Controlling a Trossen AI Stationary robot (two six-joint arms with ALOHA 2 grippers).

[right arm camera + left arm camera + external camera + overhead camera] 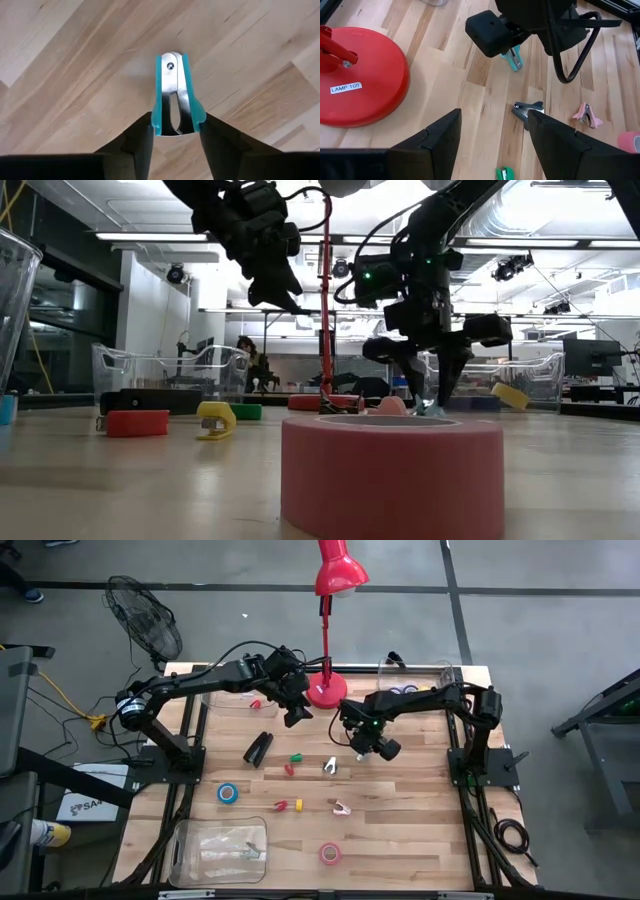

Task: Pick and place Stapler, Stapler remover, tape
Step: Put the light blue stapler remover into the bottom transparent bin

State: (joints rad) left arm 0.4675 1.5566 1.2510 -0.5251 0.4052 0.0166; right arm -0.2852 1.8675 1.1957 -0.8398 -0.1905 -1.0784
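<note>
1. The right gripper (172,132) is at mid-table, just in front of the red lamp base (326,692). Its jaws are part open around a teal staple remover (173,95), not yet closed on it.
2. The left gripper (492,137) hovers beside the lamp base, jaws spread, holding nothing.
3. The black stapler (258,748) lies on the table on the left side.
4. Tape on the table: a blue roll (228,793) on the left, a pink roll (330,854) near the front edge.
5. A black staple remover (527,108) and a pink one (586,115) lie loose on the wood.
</note>
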